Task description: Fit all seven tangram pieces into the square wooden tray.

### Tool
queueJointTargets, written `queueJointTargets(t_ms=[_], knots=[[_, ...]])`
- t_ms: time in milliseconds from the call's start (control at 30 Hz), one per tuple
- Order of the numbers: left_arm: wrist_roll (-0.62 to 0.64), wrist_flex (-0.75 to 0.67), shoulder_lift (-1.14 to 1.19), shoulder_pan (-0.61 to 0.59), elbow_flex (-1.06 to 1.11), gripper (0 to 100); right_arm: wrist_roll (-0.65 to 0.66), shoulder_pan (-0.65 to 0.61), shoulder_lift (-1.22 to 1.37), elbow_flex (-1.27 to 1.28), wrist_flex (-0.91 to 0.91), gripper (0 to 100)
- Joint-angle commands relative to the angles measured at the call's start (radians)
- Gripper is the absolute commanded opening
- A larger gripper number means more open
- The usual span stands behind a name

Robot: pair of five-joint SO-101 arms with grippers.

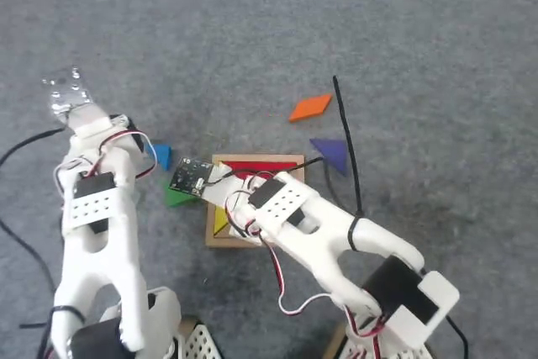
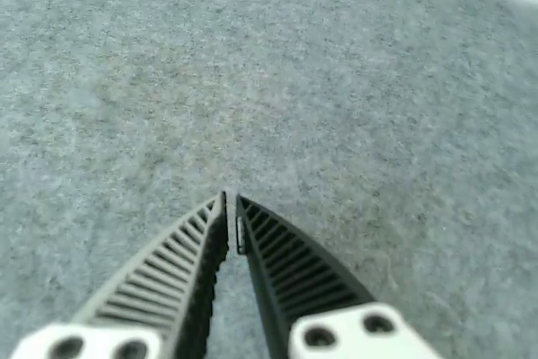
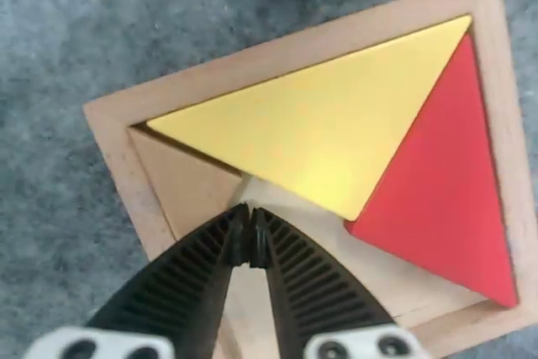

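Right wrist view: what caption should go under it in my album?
Shut right gripper above the square wooden tray, where a yellow triangle and a red triangle lie edge to edge.

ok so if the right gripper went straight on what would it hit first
The right gripper would probably meet the bare floor of the square wooden tray first, right beside the large yellow triangle; depth is unclear.

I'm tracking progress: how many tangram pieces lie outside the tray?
4: the orange piece and purple piece lie beyond the tray's far right corner; the blue piece and green piece lie to its left. Another may be hidden under the right arm.
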Motion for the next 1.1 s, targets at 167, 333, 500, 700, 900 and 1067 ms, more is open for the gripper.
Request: queueJointTargets(t_ms=[167,333,500,700,900,1067], knots=[[0.015,0.006,0.008,0.003,-0.062,7,-0.066,0.137,-0.275,0.008,0.114,2.7],[-0.048,0.069,0.009,0.095,-0.074,10,-0.071,0.206,-0.418,0.097,0.081,2.9],[-0.087,0.163,0.011,0.172,-0.101,14,-0.103,0.328,-0.456,0.143,0.004,3.2],[-0.166,0.215,0.011,0.201,-0.116,19,-0.242,0.346,-0.372,0.14,-0.042,3.2],[-0.19,0.466,0.028,0.201,-0.183,21,-0.241,0.354,-0.357,0.138,-0.061,3.5],[-0.249,0.511,0.144,0.193,-0.185,22,-0.229,0.397,-0.346,0.101,-0.051,16.6]])
